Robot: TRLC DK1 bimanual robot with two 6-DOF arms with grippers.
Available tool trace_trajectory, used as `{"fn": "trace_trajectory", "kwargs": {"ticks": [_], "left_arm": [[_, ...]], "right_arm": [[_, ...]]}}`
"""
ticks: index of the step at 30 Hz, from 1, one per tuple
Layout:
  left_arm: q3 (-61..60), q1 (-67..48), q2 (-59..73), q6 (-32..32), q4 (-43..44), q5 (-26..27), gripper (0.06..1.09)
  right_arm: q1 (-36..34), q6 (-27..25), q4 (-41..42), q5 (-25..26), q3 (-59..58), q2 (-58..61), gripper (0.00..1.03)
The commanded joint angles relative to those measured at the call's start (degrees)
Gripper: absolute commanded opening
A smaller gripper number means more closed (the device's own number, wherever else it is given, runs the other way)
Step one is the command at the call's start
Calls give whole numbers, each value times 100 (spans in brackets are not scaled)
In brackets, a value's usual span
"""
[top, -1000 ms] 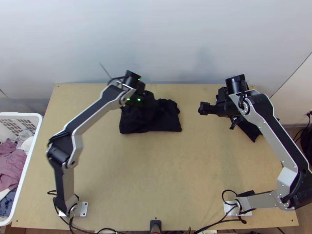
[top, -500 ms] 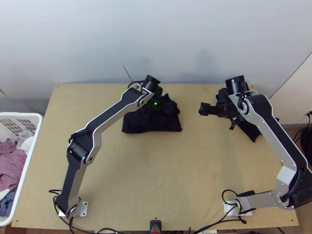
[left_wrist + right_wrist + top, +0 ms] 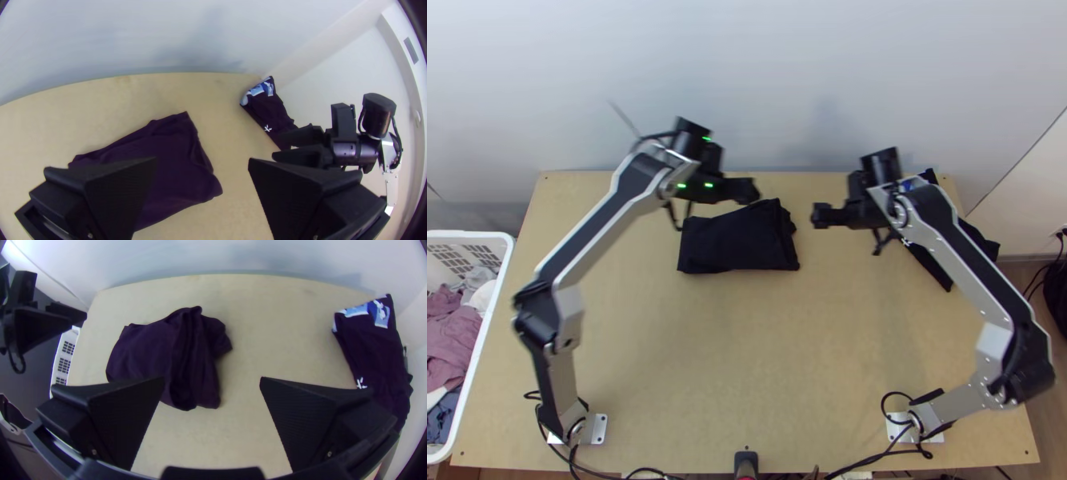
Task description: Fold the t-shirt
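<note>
Pale, smooth wall (image 3: 763,88) rises behind a light wooden table (image 3: 739,344), where a dark T-shirt (image 3: 739,244) lies folded into a compact bundle in the upper middle of the top view's frame. One end of the shirt, toward the right of that frame, is bunched, and the right wrist view shows deep creases running across it. At upper center of the top view, the left gripper (image 3: 749,190) hangs near the shirt's far edge, its flat black fingers (image 3: 115,191) spread wide in its wrist view and gripping nothing. The right gripper (image 3: 821,215), just right of the shirt in the top view, is likewise wide open and empty, apart from the fabric. A second dark garment (image 3: 369,342), trimmed in blue and white, lies at the right of the top view's frame, partly behind the right arm (image 3: 971,248). At the left edge, a white basket (image 3: 467,234) holds a jumble of mauve, white, grey and dark blue laundry (image 3: 449,340). Black cables (image 3: 855,468) trail along the table's near edge, at the bottom of the frame.
</note>
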Motion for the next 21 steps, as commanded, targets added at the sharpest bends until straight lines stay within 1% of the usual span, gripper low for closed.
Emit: {"fn": "trace_trajectory", "kwargs": {"ticks": [1, 5, 7, 9, 15, 18, 21], "left_arm": [[-1175, 746, -1097, 75, -132, 11, 104], [-1658, 1045, -1572, 48, -106, 11, 104], [-1878, 1177, -1748, 22, -106, 11, 104], [-2098, 1264, -1897, 13, -88, 11, 104], [-2555, 1405, -2187, -75, 61, 2, 104], [-2660, 1475, -2257, -110, 87, 2, 104], [-2801, 1572, -2336, -110, 140, -15, 104]], "right_arm": [[815, -234, 374, 260, 483, 563, 99], [1447, -797, 567, 550, 457, 827, 99], [1746, -1148, 576, 893, 360, 941, 99], [1966, -1535, 778, 1157, 158, 994, 99], [2397, -2677, 1956, 1798, -642, 818, 99], [2590, -3257, 2360, 1956, -940, 791, 99], [2810, -4084, 3125, 2132, -1503, 721, 99]]}}
